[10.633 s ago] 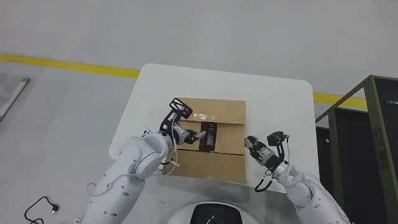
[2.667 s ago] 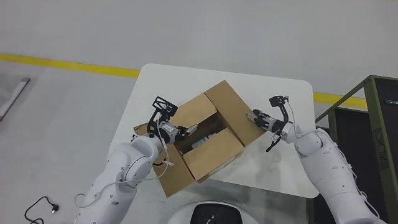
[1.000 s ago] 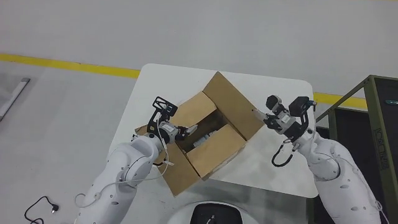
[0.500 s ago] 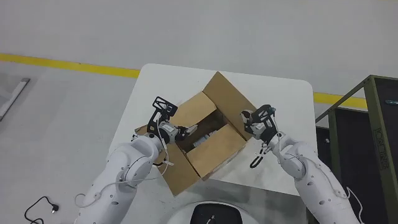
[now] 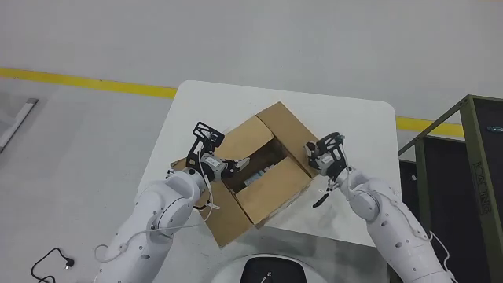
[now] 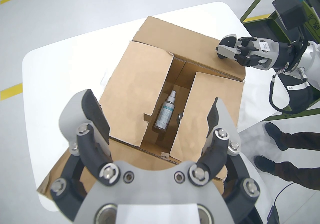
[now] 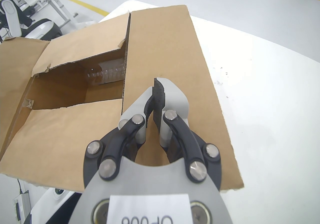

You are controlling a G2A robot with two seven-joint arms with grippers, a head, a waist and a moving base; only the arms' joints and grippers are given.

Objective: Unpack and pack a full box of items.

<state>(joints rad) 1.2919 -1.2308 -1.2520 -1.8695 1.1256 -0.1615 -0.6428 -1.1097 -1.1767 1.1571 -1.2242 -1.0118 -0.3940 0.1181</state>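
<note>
Narrow slot between box flaps point(image 6: 136, 80), spray bottle point(image 6: 165, 112) below

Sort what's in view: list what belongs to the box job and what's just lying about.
Job: cardboard box, flaps open; spray bottle and clear bottle inside it; left gripper, open above the box; right gripper, shut, on an outer flap.
Lying about: green rack beside the white table; black cable on the floor.

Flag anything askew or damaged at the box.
The cardboard box sits skewed to the edges of the table. One inner flap has a ragged, torn edge, and a spray bottle lies on its side inside.
</note>
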